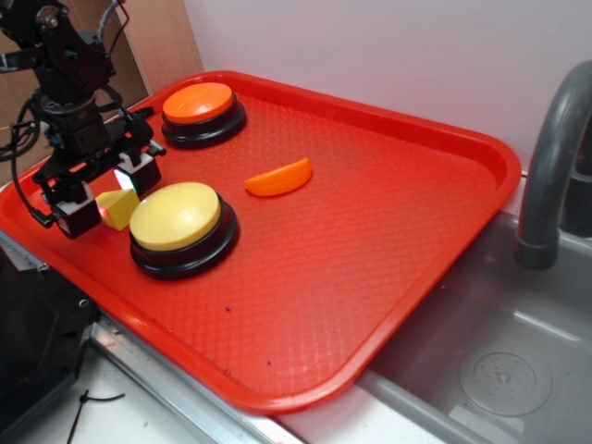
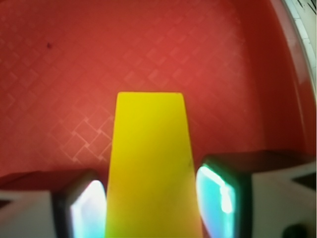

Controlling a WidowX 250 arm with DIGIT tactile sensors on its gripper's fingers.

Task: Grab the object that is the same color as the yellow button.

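Wrist view has the yellow wedge block (image 2: 151, 168) sitting right between the gripper (image 2: 151, 203) pads at the tray's (image 1: 370, 277) left edge beside the yellow button (image 1: 176, 215), but I can't tell if it's clamped, so squeeze and lift look left.

From where I stand, nothing here carries readable writing, no label, brand, number or sign anywhere

I see a red textured plastic tray (image 1: 370, 277) carrying a small yellow wedge block (image 1: 116, 207) between the fingers (image 1: 76, 205), a pale-yellow dome button (image 1: 178, 222) just beside them, an orange dome button (image 1: 200, 108) and an orange half-disc slice (image 1: 279, 178) farther off.
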